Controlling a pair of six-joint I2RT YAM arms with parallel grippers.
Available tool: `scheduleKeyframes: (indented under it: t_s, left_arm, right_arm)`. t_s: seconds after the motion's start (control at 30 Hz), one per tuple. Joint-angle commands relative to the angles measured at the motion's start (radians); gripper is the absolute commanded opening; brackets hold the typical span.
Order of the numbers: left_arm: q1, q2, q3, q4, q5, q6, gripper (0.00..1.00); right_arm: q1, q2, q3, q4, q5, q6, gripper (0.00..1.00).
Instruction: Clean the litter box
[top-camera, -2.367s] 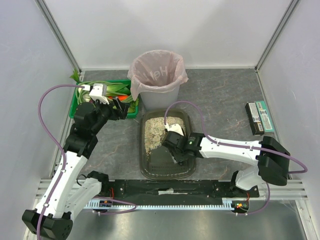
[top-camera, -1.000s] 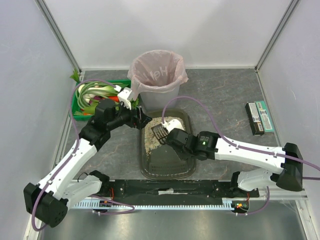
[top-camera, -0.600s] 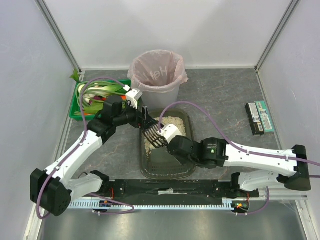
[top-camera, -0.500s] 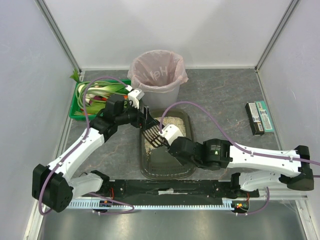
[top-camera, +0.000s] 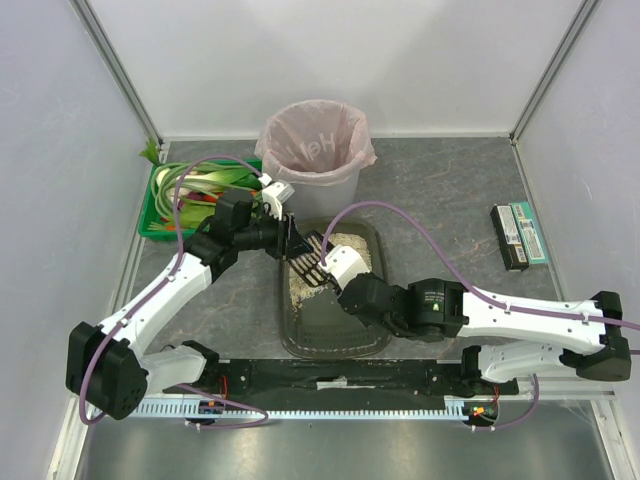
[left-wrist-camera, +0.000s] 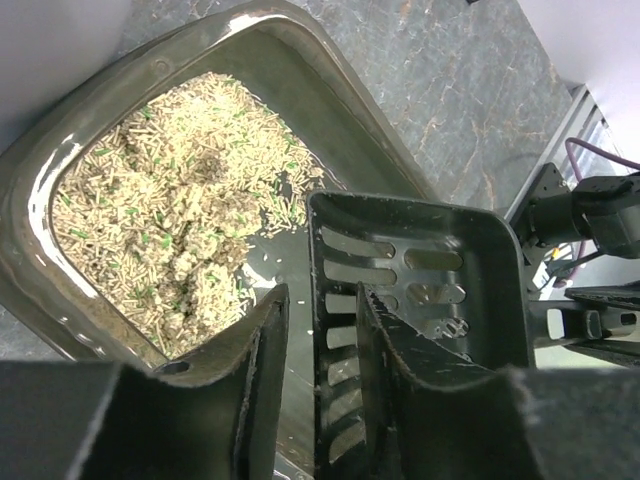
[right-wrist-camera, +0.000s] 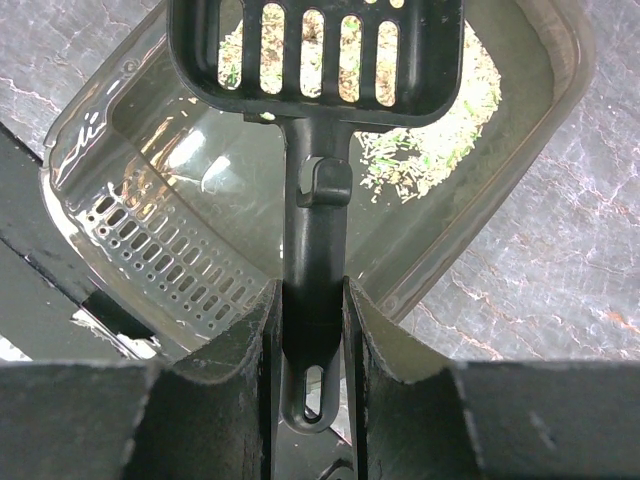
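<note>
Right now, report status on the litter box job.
Right gripper shut on scoop handle. Left gripper straddles scoop rim, grip unclear. Litter box: litter heaped far end. Scoop looks empty.

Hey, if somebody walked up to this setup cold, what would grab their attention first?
Both arms meet on a black slotted scoop held over the far half of the litter box: the right gripper clamps its handle, while the left gripper straddles its side wall. Beneath it, beige litter is heaped at the tray's far end, with the near floor mostly bare.
</note>
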Motion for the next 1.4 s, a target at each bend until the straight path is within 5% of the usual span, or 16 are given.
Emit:
scheduleKeyframes:
  t_s: [0.0,0.17,0.33,0.37,0.47,0.83,1.13,1.37]
  left_arm:
    - [-0.005,0.003,0.048,-0.002,0.042,-0.017,0.33]
    - [-0.005,0.006,0.051,0.001,0.062,-0.025,0.05]
    - [-0.005,0.013,0.046,0.006,0.074,-0.057,0.02]
    - [-0.005,0.011,0.043,0.003,0.073,-0.074,0.02]
    - [-0.004,-0.021,0.01,0.004,0.029,-0.143,0.02]
    - [0.071,-0.08,-0.052,0.052,0.117,-0.338,0.02]
    - [0.208,-0.112,-0.09,0.102,0.283,-0.488,0.02]
    - [0.243,-0.083,-0.124,0.159,0.363,-0.578,0.02]
  right_arm:
    - [0.009,0.006,0.051,0.04,0.052,-0.015,0.0]
    - [0.012,0.019,0.05,0.04,0.049,-0.013,0.04]
    - [0.015,-0.001,0.022,0.074,0.092,0.005,0.37]
    - [0.015,-0.006,0.019,0.079,0.108,0.007,0.51]
    - [0.015,-0.024,0.022,0.1,0.115,-0.002,0.65]
    - [0.015,-0.167,-0.019,0.232,0.065,-0.039,0.8]
    - [0.015,-0.386,-0.198,0.421,0.026,-0.048,0.8]
    - [0.015,-0.366,-0.252,0.585,-0.035,-0.125,0.79]
